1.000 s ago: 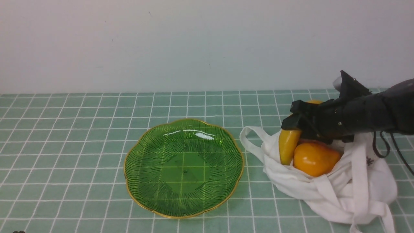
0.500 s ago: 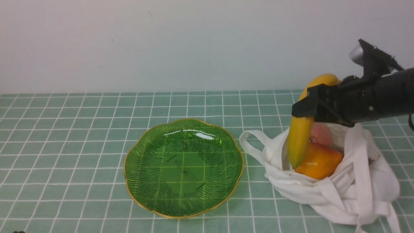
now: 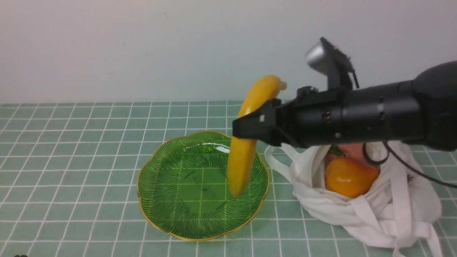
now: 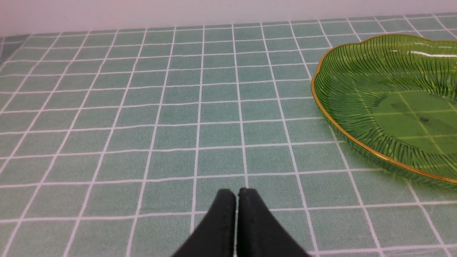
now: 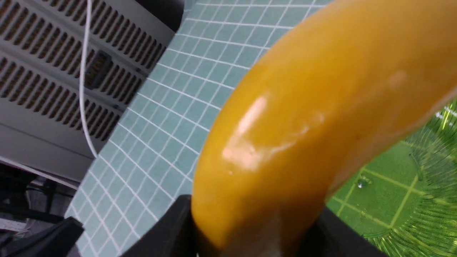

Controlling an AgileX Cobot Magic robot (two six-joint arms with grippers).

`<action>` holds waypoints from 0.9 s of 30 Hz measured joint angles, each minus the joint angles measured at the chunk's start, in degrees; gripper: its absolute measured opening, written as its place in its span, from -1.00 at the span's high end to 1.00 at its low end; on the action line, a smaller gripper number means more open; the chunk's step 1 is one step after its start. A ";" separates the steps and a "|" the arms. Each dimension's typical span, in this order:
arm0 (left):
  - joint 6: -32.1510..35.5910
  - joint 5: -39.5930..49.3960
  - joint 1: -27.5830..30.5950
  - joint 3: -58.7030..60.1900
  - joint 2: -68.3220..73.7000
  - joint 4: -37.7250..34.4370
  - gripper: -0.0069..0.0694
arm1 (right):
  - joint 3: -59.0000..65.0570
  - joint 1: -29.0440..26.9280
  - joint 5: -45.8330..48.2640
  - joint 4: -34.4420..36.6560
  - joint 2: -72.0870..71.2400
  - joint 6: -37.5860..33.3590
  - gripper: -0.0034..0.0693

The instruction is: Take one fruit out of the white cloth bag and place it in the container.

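The right tool (image 3: 250,126) is clenched around the middle of the yellow banana (image 3: 242,164), holding it over the green dish (image 3: 167,178) at the centre of the tiled worktop (image 3: 71,160). The banana hangs close to upright, with its stem end toward 1 o'clock and its blunt lower tip toward 6 o'clock. That tip sits over the dish's 3 o'clock half, inside the gold scalloped rim. The fruit is wholly clear of the white cloth bag (image 3: 392,200), which lies slumped at the dish's 3 o'clock with one strap loop just beside the rim.

An orange pear-shaped fruit (image 3: 348,176) rests in the bag's open mouth. A pink peach (image 3: 351,150) lies behind it, partly hidden by the black arm.

In the right wrist view the glossy banana fills most of the picture (dark fingers press it from both sides), and the dish's ribbed floor shows beyond it.

The left tool (image 4: 237,194) has its fingers pressed together on nothing. It sits low over bare tiles, apart from the dish's edge.
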 joint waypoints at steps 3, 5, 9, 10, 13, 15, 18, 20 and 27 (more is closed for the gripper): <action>0.00 0.00 0.00 0.00 0.00 0.00 0.84 | 0.00 4.04 -6.54 0.75 4.66 -0.17 0.01; 0.00 0.00 0.00 0.00 0.00 0.00 0.84 | -0.50 5.40 -8.90 0.95 7.72 -0.36 0.01; 0.00 0.00 0.00 0.00 0.00 0.00 0.84 | -3.33 6.20 -8.89 1.17 13.05 -0.54 0.00; 0.00 0.00 0.00 0.00 0.00 0.00 0.84 | -4.59 6.26 -8.11 1.25 14.82 -0.54 -0.05; 0.00 0.00 0.00 0.00 0.00 0.00 0.84 | -5.72 6.30 -7.54 1.30 16.41 -0.54 -0.20; 0.00 0.00 0.00 0.00 0.00 0.00 0.84 | -6.20 6.30 -7.39 1.18 17.05 -0.54 -0.38; 0.00 0.00 0.00 0.00 0.00 0.00 0.84 | -6.49 6.30 -7.22 0.63 17.33 -0.54 -0.69; 0.00 0.00 0.00 0.00 0.00 0.00 0.84 | -6.49 6.30 -7.10 0.36 17.33 -0.54 -0.78; 0.00 0.00 0.00 0.00 0.00 0.00 0.84 | -6.49 4.56 -1.36 -6.22 13.18 0.17 -0.72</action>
